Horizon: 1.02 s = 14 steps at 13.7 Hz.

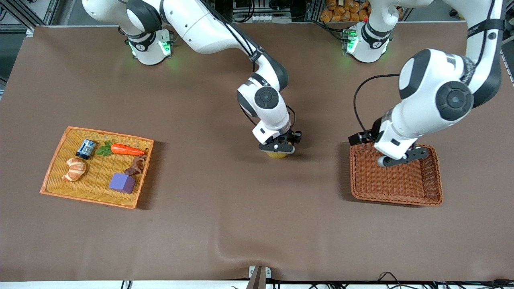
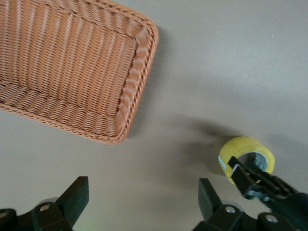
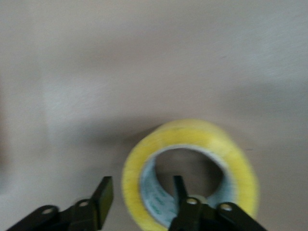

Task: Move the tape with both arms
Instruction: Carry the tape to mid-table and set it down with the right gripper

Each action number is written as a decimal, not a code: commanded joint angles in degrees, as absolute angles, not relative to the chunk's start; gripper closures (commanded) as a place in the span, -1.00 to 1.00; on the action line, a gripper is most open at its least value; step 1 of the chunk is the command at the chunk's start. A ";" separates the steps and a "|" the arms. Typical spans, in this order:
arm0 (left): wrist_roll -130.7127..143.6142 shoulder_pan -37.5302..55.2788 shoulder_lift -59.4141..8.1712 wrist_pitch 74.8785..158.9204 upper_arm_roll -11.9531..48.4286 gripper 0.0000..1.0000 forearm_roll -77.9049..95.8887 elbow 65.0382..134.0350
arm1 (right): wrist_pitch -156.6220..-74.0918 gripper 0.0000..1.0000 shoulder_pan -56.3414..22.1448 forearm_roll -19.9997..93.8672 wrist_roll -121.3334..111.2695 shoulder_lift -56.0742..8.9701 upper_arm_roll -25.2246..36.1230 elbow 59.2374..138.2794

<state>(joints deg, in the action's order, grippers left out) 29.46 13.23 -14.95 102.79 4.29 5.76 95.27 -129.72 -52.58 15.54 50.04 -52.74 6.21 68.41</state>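
The tape (image 1: pixel 278 155), a yellowish roll with a grey-white core, lies at mid-table. My right gripper (image 1: pixel 277 147) is down on it, open. In the right wrist view the gripper (image 3: pixel 140 195) straddles the wall of the tape (image 3: pixel 192 132), one finger inside the core and one outside, with a gap showing at the outer finger. My left gripper (image 1: pixel 401 159) is open and empty, over the rim of the brown wicker basket (image 1: pixel 395 200) nearest the tape. The left wrist view shows its wide-open fingers (image 2: pixel 74 195), the basket (image 2: pixel 139 72) and the tape (image 2: pixel 243 148).
An orange wicker tray (image 1: pixel 54 192) at the right arm's end of the table holds a croissant (image 1: pixel 74 169), a carrot (image 1: pixel 125 149), a purple cube (image 1: pixel 122 183), a small can (image 1: pixel 86 149) and a brown object (image 1: pixel 136 165).
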 commanded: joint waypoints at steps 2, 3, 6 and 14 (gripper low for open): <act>33.38 15.99 -15.82 104.06 4.13 -1.00 6.50 95.01 | -118.14 -1.00 -49.75 15.03 46.84 -44.15 9.04 70.82; 33.83 16.52 -16.69 104.24 4.22 -1.00 6.94 94.84 | -118.04 -1.00 -49.31 15.12 46.15 -40.12 9.66 74.32; 36.46 19.33 -18.36 105.73 4.13 -1.00 6.51 94.66 | -116.03 -1.00 -44.48 15.21 40.10 -31.14 10.02 81.28; 45.25 23.81 -21.70 109.95 4.13 -1.00 6.59 94.48 | -101.99 -1.00 -27.09 7.06 23.92 -9.41 8.80 93.79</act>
<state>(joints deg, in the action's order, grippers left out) 42.18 22.18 -20.38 108.80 4.45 5.78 95.22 -104.79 -31.09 10.90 25.73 -15.17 11.49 89.34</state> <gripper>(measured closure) 0.000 0.000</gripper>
